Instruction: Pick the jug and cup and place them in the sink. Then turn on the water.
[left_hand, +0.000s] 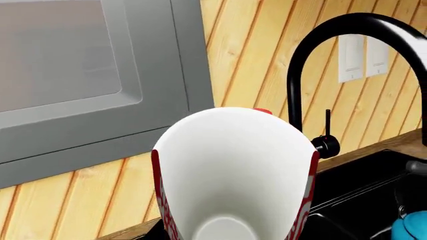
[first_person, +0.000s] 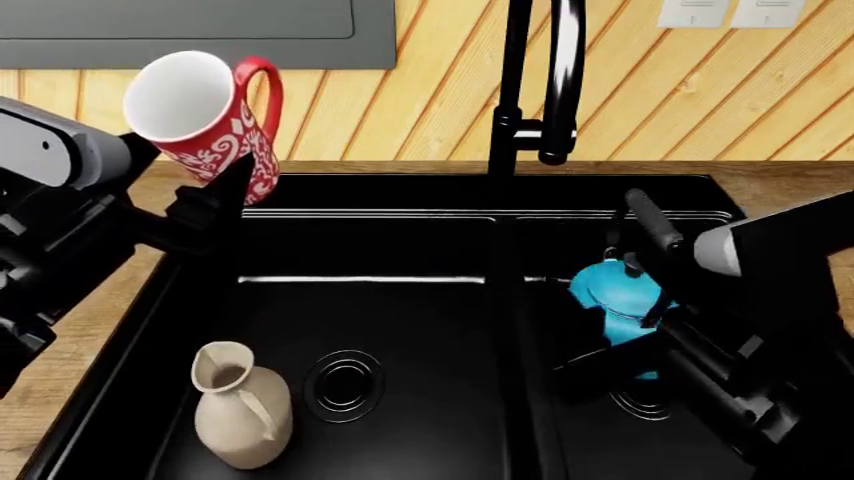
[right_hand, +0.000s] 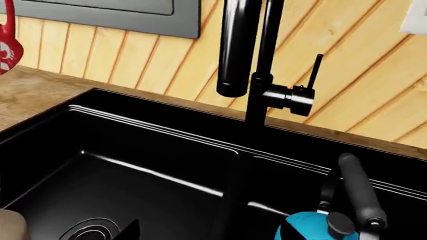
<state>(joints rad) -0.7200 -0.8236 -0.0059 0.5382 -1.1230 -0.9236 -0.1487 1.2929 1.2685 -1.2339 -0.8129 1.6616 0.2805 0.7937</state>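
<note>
Left claw (first_person: 220, 195) clamped on cup (first_person: 200, 110) above sink (first_person: 400, 200) edge; jug (first_person: 243, 405) upright in left basin; right claw state unclear

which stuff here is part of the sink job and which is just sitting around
Part of the job:
- cup, held up by the left gripper
- jug, upright in the sink
- faucet, no stream visible

Just lying about:
- blue kettle in the right basin
- wall outlets
</note>
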